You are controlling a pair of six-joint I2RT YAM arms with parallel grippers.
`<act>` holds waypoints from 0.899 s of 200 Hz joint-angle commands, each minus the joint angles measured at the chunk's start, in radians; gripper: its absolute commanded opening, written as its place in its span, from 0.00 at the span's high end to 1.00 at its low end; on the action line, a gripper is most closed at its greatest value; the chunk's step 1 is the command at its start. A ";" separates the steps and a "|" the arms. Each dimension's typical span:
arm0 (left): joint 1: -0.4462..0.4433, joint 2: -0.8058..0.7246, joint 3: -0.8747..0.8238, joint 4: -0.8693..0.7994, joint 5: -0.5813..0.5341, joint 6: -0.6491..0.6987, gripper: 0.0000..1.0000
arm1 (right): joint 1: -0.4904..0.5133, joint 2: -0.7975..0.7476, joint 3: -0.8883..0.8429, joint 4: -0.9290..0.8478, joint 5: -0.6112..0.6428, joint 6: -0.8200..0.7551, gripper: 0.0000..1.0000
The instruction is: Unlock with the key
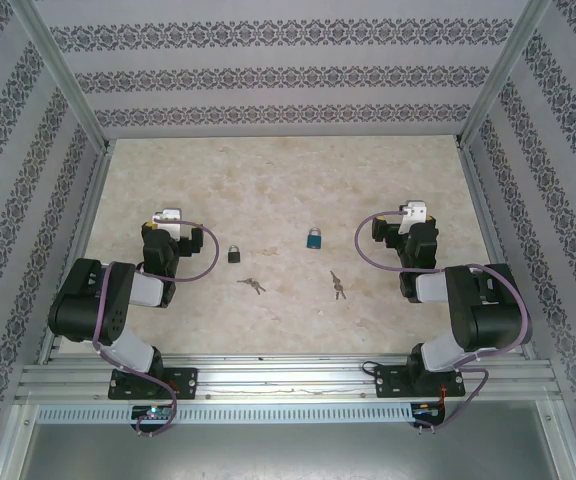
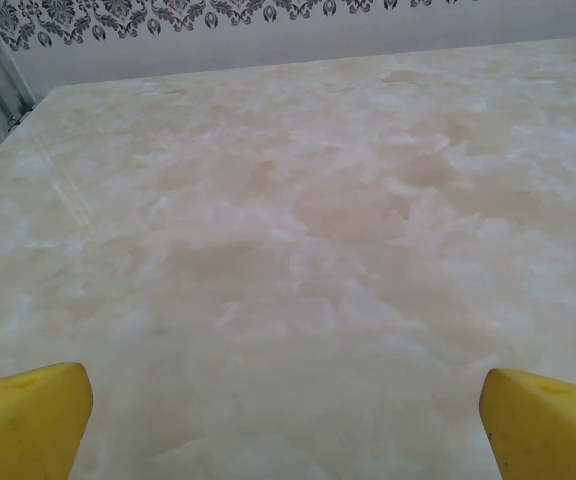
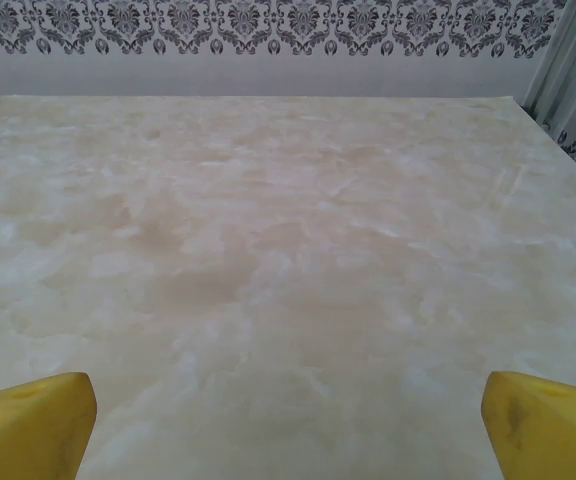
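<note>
Two padlocks and two key bunches lie loose on the marbled table (image 1: 268, 180).
Black padlock (image 1: 235, 254) sits near the left gripper (image 1: 168, 217), with the left key bunch (image 1: 252, 285) just beside it. Blue padlock (image 1: 313, 239) lies nearer the right gripper (image 1: 415, 212), with the right key bunch (image 1: 337, 285) close by. Both grippers' jaws are spread wide, grasping nothing.

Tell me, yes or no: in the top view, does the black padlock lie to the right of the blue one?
No, the black padlock lies left of the blue padlock, with a gap between them.
</note>
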 commanded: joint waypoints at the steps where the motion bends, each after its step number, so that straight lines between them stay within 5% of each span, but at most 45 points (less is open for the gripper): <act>1: -0.001 -0.002 0.003 0.015 0.014 0.002 0.01 | 0.013 0.004 0.005 0.029 0.006 -0.010 0.02; 180: 0.012 -0.002 0.015 -0.010 -0.010 -0.027 0.01 | -0.019 0.004 0.018 0.005 -0.058 0.010 0.02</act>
